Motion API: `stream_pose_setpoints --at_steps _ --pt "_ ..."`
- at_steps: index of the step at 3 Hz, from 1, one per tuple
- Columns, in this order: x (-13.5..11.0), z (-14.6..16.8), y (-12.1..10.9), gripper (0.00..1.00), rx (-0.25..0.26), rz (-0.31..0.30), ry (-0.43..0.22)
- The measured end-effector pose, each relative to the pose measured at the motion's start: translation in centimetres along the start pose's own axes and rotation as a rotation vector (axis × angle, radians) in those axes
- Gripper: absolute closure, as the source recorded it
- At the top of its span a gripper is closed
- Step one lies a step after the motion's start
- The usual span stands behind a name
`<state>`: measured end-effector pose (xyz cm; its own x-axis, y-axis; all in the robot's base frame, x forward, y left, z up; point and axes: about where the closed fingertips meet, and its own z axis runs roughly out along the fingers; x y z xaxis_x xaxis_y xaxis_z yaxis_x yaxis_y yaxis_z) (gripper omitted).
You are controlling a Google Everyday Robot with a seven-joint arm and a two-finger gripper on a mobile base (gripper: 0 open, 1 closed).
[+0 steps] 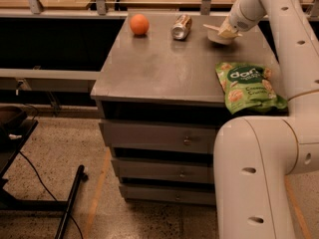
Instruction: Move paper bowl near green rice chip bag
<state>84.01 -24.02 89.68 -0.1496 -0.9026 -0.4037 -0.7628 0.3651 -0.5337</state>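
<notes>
The paper bowl (216, 35) is at the back right of the grey cabinet top (159, 68), tilted with its front side raised. My gripper (228, 32) reaches down from the upper right and is shut on the bowl's front rim. The green rice chip bag (249, 86) lies flat at the front right corner of the top, in front of the bowl with a gap of bare surface between them. My white arm (289, 44) runs along the right edge and passes just right of the bag.
An orange (139, 24) and a silver can on its side (182, 26) lie at the back of the top, left of the bowl. Drawers (159, 138) are below. A rail (50, 76) and a black stand leg (70, 203) are at the left.
</notes>
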Motion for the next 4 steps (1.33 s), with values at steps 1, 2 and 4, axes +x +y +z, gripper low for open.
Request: stream_pose_setpoints --at_steps 1,2,4 --pt "-2.6 -4.1 -0.3 1.0 0.002 -0.085 -0.04" --pt "-5.1 -6.6 0.6 1.0 -0.029 -0.151 -0.026" --pt "-9.7 -15.8 1.7 1.0 0.045 -0.137 -0.129"
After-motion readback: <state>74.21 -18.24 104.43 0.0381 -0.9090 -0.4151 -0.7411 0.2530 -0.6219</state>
